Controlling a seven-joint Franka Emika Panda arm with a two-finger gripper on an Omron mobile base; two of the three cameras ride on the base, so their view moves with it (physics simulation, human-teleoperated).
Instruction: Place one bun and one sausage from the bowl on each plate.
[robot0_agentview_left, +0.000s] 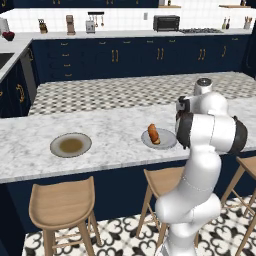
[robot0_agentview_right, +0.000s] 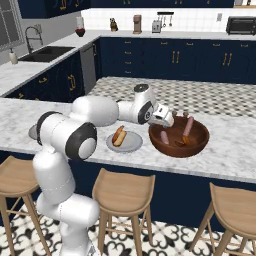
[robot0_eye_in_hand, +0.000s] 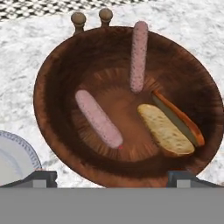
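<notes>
On the worktop (robot0_agentview_left: 30, 140), the plate with the brown middle (robot0_agentview_left: 70, 145) is sitting near the front edge, and the light grey plate (robot0_agentview_right: 124, 142) is sitting further right along that edge with a bun (robot0_agentview_right: 118, 135) on it. Just right of it, the gripper (robot0_agentview_right: 176, 118) is hanging wide open over the bowl (robot0_eye_in_hand: 52, 113), holding nothing. Two sausages (robot0_eye_in_hand: 99, 118) and one bun (robot0_eye_in_hand: 171, 126) are lying inside the bowl.

Dark reddish-brown bowl (robot0_eye_in_hand: 57, 57), two speckled pink sausages (robot0_eye_in_hand: 98, 118), golden-tan bun (robot0_eye_in_hand: 168, 129), grey plate (robot0_agentview_right: 131, 145), seemingly olive-brown-centred plate (robot0_agentview_left: 70, 145), white-grey marble counter (robot0_agentview_left: 115, 140)
</notes>
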